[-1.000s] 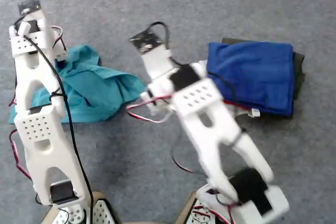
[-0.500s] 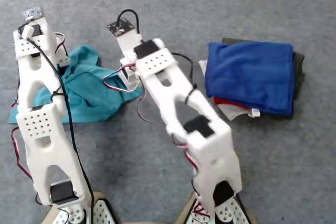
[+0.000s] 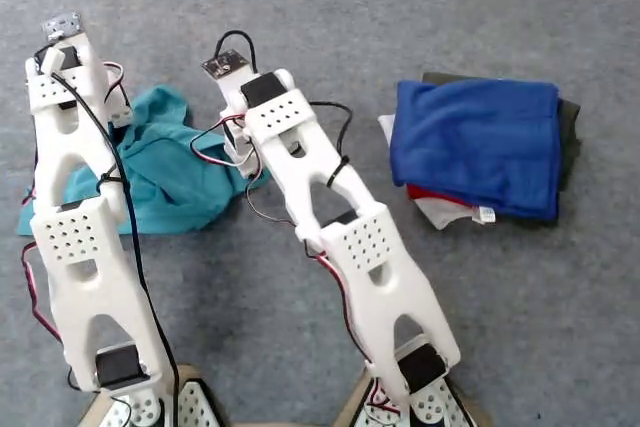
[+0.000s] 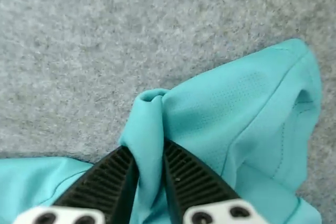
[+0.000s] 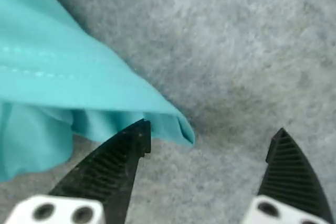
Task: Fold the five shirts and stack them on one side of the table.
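A crumpled teal shirt (image 3: 175, 172) lies on the grey table at the left. My left gripper (image 4: 149, 153) is shut on a pinched fold of the teal shirt (image 4: 247, 108), near its far edge. My right gripper (image 5: 210, 140) stands open just above the table at the shirt's right corner (image 5: 79, 82), with one finger touching the hem. In the high view the right arm (image 3: 300, 167) stretches across to that corner. A folded blue shirt (image 3: 478, 143) tops a stack at the right, with red, white and dark shirts under it.
The grey felt table (image 3: 560, 327) has free room in the middle and along the front. Both arm bases stand at the near edge, with loose cables (image 3: 255, 209) hanging near the right arm.
The right arm has swung left from beside the blue stack to the teal shirt's right corner. The left arm has barely moved.
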